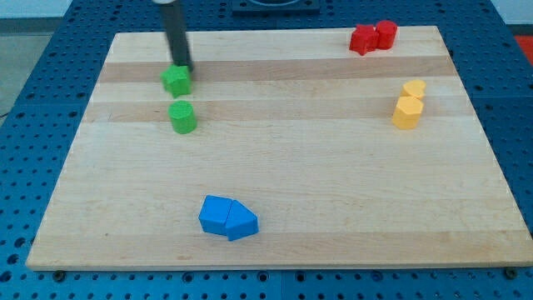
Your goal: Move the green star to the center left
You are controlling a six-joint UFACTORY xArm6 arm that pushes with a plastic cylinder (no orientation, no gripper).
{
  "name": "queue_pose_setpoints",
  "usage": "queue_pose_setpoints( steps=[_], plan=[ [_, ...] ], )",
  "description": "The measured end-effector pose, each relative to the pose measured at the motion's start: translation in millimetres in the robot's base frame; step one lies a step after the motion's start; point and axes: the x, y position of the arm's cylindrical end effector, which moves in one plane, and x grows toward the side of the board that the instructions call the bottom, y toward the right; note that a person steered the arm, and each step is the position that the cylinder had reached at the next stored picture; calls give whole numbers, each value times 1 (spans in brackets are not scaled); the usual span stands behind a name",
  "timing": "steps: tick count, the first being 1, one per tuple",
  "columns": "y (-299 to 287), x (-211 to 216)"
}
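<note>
The green star (176, 80) sits on the wooden board (275, 150) at the upper left. My tip (185, 67) is right behind it, touching or nearly touching its upper right side. A second green block (182, 117), rounded like a cylinder, lies just below the star, a small gap apart. The dark rod comes down from the view's top edge.
Two red blocks (372, 37) touch at the upper right. Two yellow blocks (409, 105) touch at the right. Two blue blocks (228, 217) touch at the bottom middle. A blue perforated table (33, 75) surrounds the board.
</note>
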Motion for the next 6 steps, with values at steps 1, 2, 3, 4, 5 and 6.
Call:
queue_pose_setpoints(
  steps=[1,2,3,4,5,6],
  plan=[
    [-20,5],
    [20,-2],
    [65,-2],
    [42,23],
    [-35,52],
    [-77,55]
  ],
)
